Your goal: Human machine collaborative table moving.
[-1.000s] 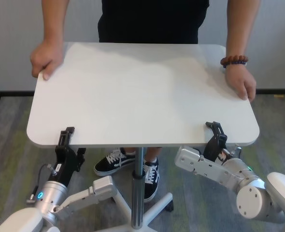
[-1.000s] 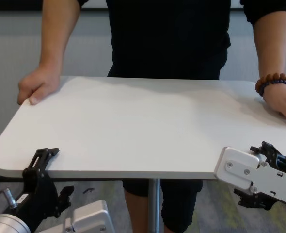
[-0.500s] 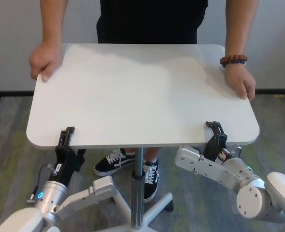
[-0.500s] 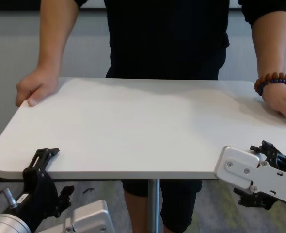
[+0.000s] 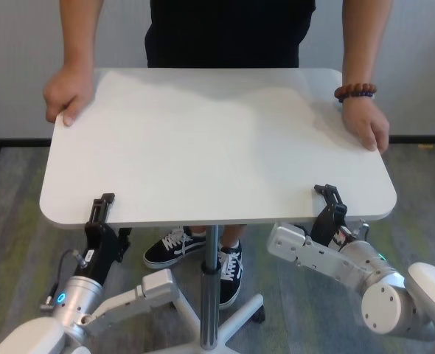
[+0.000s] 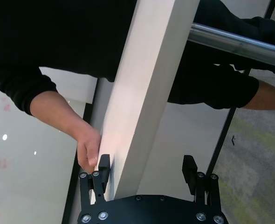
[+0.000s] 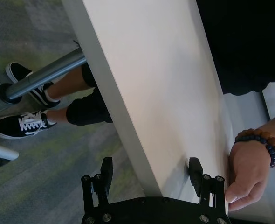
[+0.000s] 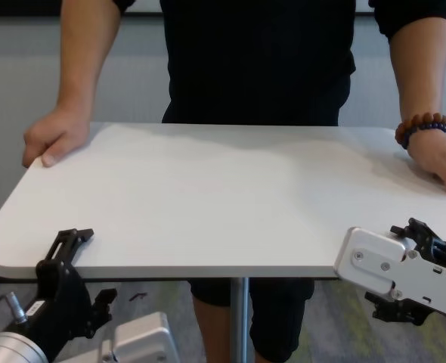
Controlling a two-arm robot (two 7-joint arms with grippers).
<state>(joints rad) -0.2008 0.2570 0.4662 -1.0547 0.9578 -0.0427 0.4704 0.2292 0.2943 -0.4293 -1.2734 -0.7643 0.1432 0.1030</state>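
Both the left gripper [image 6: 147, 168] and right gripper [image 7: 149, 171] straddled the table's [image 5: 217, 140] near edge, jaws wide, while a person [image 5: 228, 33] gripped the far corners.

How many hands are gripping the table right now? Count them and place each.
2. One hand grips the table at its far corner on the robot's left; the other hand, with the bead bracelet, holds the far edge on the robot's right. None looks hidden.

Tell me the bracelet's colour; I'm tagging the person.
Brown beads, a few dark blue: the bracelet shows best in the right wrist view.
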